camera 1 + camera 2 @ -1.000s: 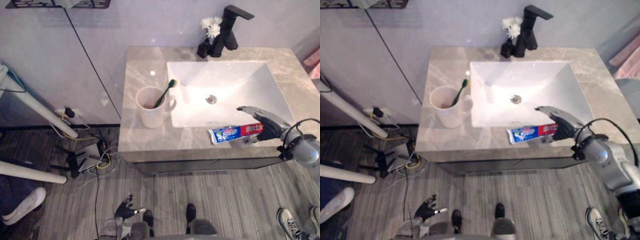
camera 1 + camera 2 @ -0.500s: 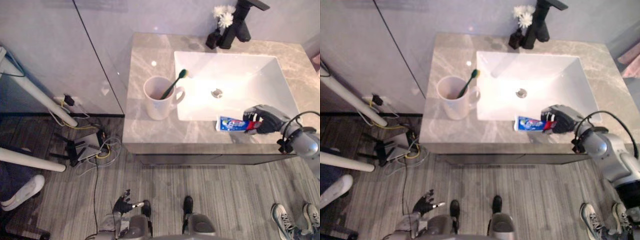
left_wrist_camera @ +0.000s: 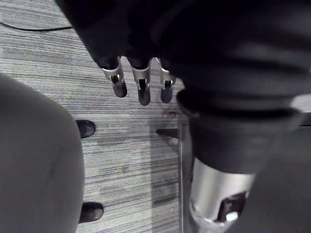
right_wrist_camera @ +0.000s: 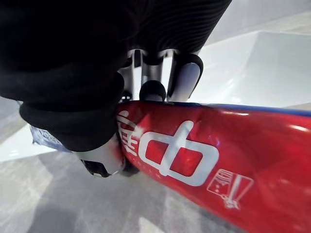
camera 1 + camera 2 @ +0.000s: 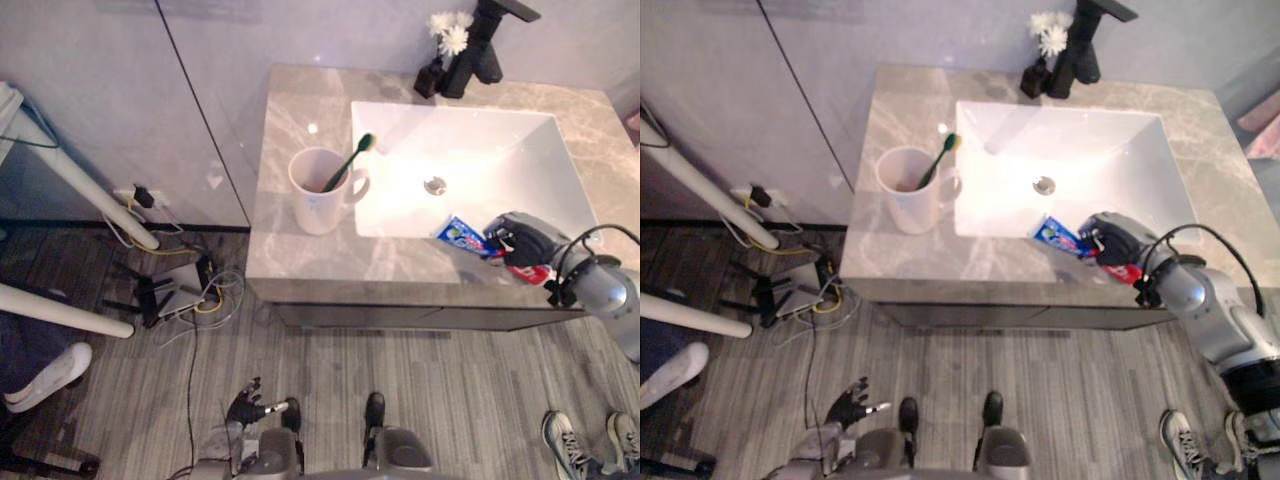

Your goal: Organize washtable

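Note:
A blue, white and red toothpaste tube (image 5: 462,235) lies slanted over the counter's front strip beside the sink, its red end (image 4: 204,160) close in the right wrist view. My right hand (image 5: 520,240) is shut on the toothpaste tube, fingers curled over its middle. A white mug (image 5: 317,190) holding a green toothbrush (image 5: 346,160) stands on the counter left of the sink. My left hand (image 5: 247,408) hangs low over the floor, fingers (image 3: 141,82) straight and holding nothing.
The white sink basin (image 5: 480,150) sits in the grey marble counter (image 5: 290,250). A black faucet (image 5: 485,40) and a small vase of white flowers (image 5: 445,35) stand at the back. Cables and a router lie on the floor at left. A person's shoes (image 5: 585,440) show at lower right.
My right hand has curled its fingers round the toothpaste tube and turned it from level to slanted, its blue end toward the sink. The camera has shifted.

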